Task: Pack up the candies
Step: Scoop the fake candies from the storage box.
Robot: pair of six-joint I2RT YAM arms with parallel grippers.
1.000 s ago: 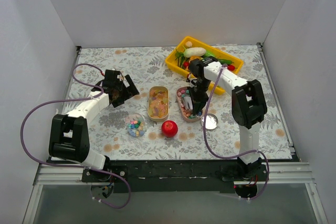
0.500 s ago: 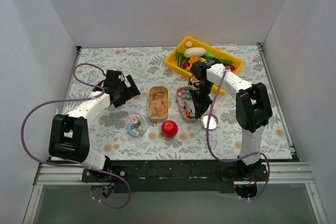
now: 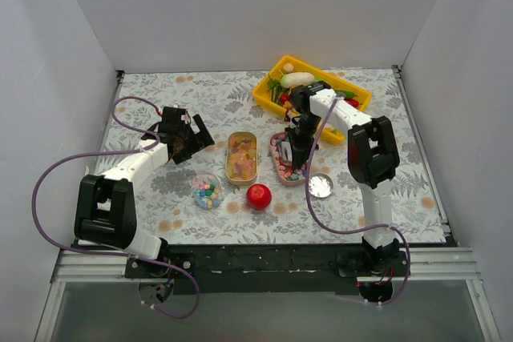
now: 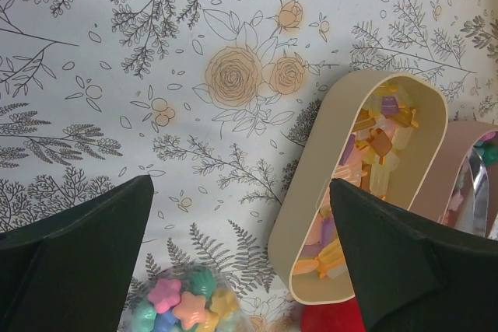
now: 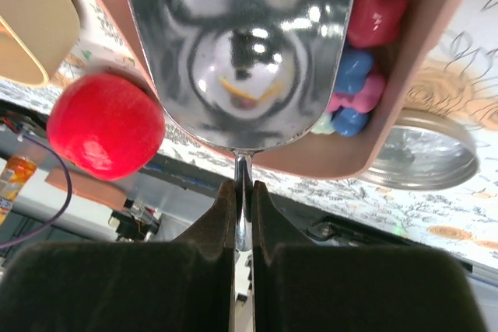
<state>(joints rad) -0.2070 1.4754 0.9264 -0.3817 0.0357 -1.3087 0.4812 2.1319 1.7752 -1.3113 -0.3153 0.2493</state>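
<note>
The right gripper [image 5: 243, 189] is clamped tight on the thin handle of a shiny metal scoop [image 5: 241, 44]. The scoop's bowl hangs over a pink oval tin [image 5: 420, 52] of pink, blue and teal sweets, and the reflections make it impossible to tell whether the scoop carries anything. Compared with half a second ago, the right arm's elbow has swung in toward the middle of the table, and the gripper has shifted slightly toward the far end of the pink tin. The left gripper [image 3: 191, 140] has not moved: it hovers over the floral tablecloth [image 3: 425, 142] left of the tins, its fingers [image 4: 85, 262] spread wide with nothing between them. The small amber, orange and pale yellow gummy candies [image 4: 377, 149] lie where they were, inside a beige oval tin [image 4: 299, 215] just left of the pink one. A glossy red ball [image 3: 258, 195] rests by the near ends of the two tins. A round clear jar of pastel star-shaped sweets [image 3: 207, 191] stands to its left, and a round silver lid [image 3: 321, 187] lies just right of the pink tin. None of these has shifted. The yellow plastic tray [image 3: 362, 98] of toy vegetables stays at the far right.
</note>
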